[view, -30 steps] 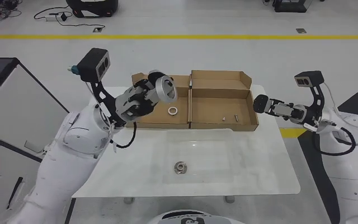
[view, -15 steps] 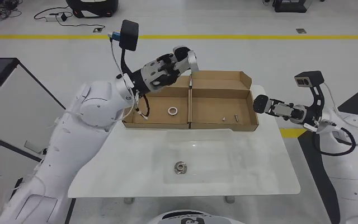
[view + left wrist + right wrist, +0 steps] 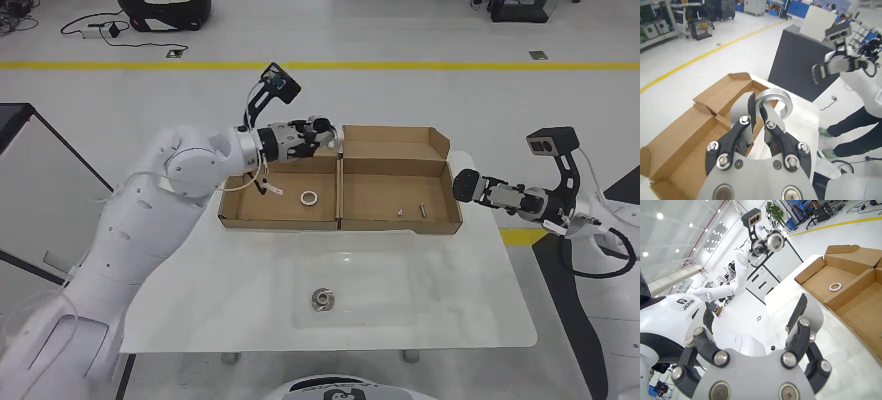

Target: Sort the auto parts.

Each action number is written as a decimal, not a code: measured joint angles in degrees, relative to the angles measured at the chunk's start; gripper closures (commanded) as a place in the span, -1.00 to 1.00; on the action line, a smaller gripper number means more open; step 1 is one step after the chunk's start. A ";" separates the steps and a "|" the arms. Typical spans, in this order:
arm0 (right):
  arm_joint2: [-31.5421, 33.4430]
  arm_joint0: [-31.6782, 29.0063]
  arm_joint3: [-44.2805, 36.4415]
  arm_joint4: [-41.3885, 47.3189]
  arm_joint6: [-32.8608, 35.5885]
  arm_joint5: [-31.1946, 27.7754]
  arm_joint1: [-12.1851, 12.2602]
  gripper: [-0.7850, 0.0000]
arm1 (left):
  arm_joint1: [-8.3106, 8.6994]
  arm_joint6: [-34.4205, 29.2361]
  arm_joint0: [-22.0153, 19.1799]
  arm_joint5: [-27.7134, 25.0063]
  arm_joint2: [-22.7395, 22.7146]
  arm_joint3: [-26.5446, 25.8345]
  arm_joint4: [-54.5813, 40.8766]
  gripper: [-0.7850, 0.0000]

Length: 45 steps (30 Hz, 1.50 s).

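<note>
Left arm turns and stretches out with the ring, now at the boxes' back edge.

Half a second ago the left claw (image 3: 325,135) was raised high above the boxes; now it sits lower, over the back wall where the left box (image 3: 238,204) and right box (image 3: 440,215) meet. It is closed on the ring (image 3: 772,91), one finger inside the hole and one outside, pinching the wall. The ring is in the air, touching nothing else. The right claw (image 3: 462,186) has not moved: wide open, holding nothing, at the table's (image 3: 480,300) right edge. A small ring (image 3: 310,198) lies in the left box, two bolts (image 3: 410,210) in the right.
</note>
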 measured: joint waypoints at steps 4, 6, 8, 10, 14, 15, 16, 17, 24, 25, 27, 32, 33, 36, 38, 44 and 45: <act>0.00 0.00 0.00 0.00 0.00 0.00 0.00 -1.00 | 0.10 -4.99 0.40 2.56 1.13 1.00 3.68 1.00; 0.00 0.00 0.00 0.00 0.00 0.00 0.00 -1.00 | -0.13 -6.33 0.18 4.46 1.95 1.55 4.52 1.00; 0.00 0.00 0.00 0.00 0.00 0.00 0.00 -1.00 | -0.50 -6.11 -0.15 5.95 2.89 2.03 5.07 1.00; 0.00 0.00 0.00 0.00 0.00 0.00 0.00 -1.00 | -1.07 -6.01 -0.91 7.63 4.40 2.87 6.18 1.00; 0.00 0.00 0.00 0.00 0.00 0.00 0.00 -1.00 | -2.42 -7.27 -3.34 11.73 7.89 4.82 8.97 1.00; 0.00 0.00 0.00 0.00 0.00 0.00 0.00 -1.00 | -2.77 -7.61 -3.98 12.78 8.73 5.34 9.69 1.00; 0.00 0.00 0.00 0.00 0.00 0.00 0.00 -1.00 | -3.25 -8.00 -4.87 14.04 9.79 5.94 10.54 1.00; 0.00 0.00 0.00 0.00 0.00 0.00 0.00 -1.00 | -3.61 -8.23 -5.51 14.98 10.51 6.41 11.09 1.00; 0.00 0.00 0.00 0.00 0.00 0.00 0.00 -1.00 | -6.07 -13.38 -10.52 21.16 15.98 11.45 18.70 1.00; 0.00 0.00 0.00 0.00 0.00 0.00 0.00 -1.00 | -6.37 -14.31 -11.04 21.95 16.65 12.12 19.82 1.00; 0.00 0.00 0.00 0.00 0.00 0.00 0.00 -1.00 | -6.94 -16.16 -12.02 23.19 17.93 13.42 21.93 1.00; 0.00 0.00 0.00 0.00 0.00 0.00 0.00 -1.00 | -8.49 -17.83 -13.33 24.61 20.00 16.68 23.95 1.00; 0.00 0.00 0.00 0.00 0.00 0.00 0.00 -1.00 | -8.82 -17.88 -13.39 24.36 20.36 17.49 23.99 1.00; 0.00 0.00 0.00 0.00 0.00 0.00 0.00 -1.00 | -9.48 -18.68 -13.52 23.94 21.32 19.63 24.73 1.00; 0.00 0.00 0.00 0.00 0.00 0.00 0.00 -1.00 | -9.99 -19.18 -13.52 23.57 22.06 21.35 25.31 1.00; 0.00 0.00 0.00 0.00 0.00 0.00 0.00 -1.00 | -11.53 -21.01 -13.53 22.66 24.01 25.65 26.65 1.00; 0.00 0.00 0.00 0.00 0.00 0.00 0.00 -1.00 | -11.85 -21.21 -13.51 22.38 24.39 26.23 26.90 1.00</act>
